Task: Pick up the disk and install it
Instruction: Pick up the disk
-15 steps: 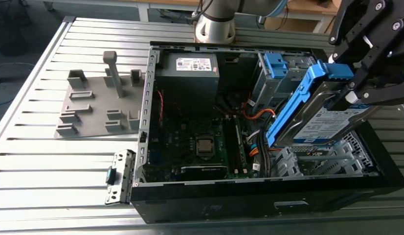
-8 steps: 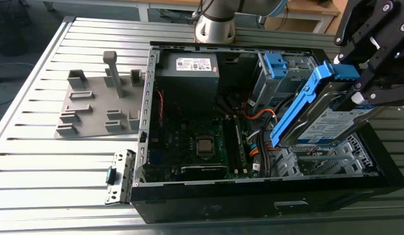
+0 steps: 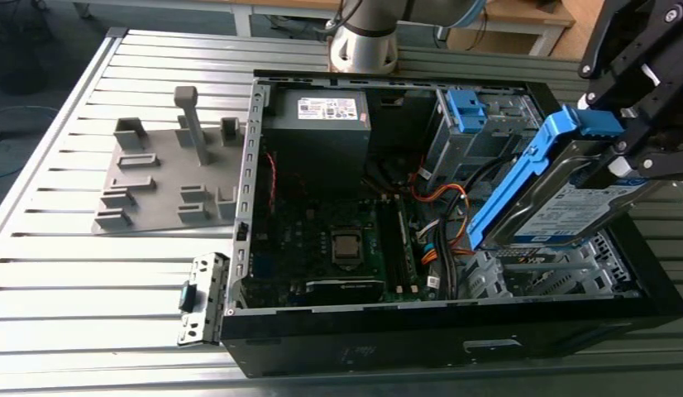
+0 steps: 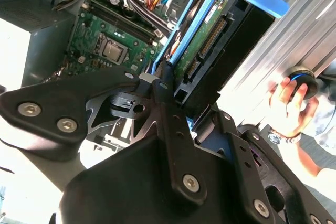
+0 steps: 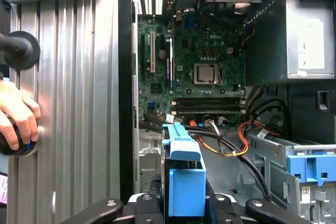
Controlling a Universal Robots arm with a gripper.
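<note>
A: What is the gripper (image 3: 619,153) doing right now?

B: It is clamping the disk (image 3: 562,207), with its fingers closed on either side of the blue carrier rails. In the exterior view the disk is hanging at 3 o'clock, tilted, with its low end dipping into the open case (image 3: 430,335).

A: Why is it being held on a slant?

B: I am judging that the tilt is helping it clear the case wall and aim at the metal bay underneath. I cannot tell whether it is touching that bay.

A: And what is lying beyond it?

B: At 9 o'clock from the disk, the orange and black cables (image 3: 446,198) are bunching up, and past them the motherboard (image 3: 341,240) is lying flat on the case floor. At 10 o'clock the large grey box (image 3: 316,132) is sitting against the far wall. At 11 o'clock the blue bracket (image 3: 465,107) is sitting fixed on its own bay.

A: Is anything lying outside the case?

B: At 9 o'clock of the case, 1 grey fixture (image 3: 165,174) is resting on the slatted table (image 3: 77,289). In the first wrist view a person's hand (image 5: 18,116) is resting on a round black-and-blue knob just outside the case wall, probably standing by.
</note>
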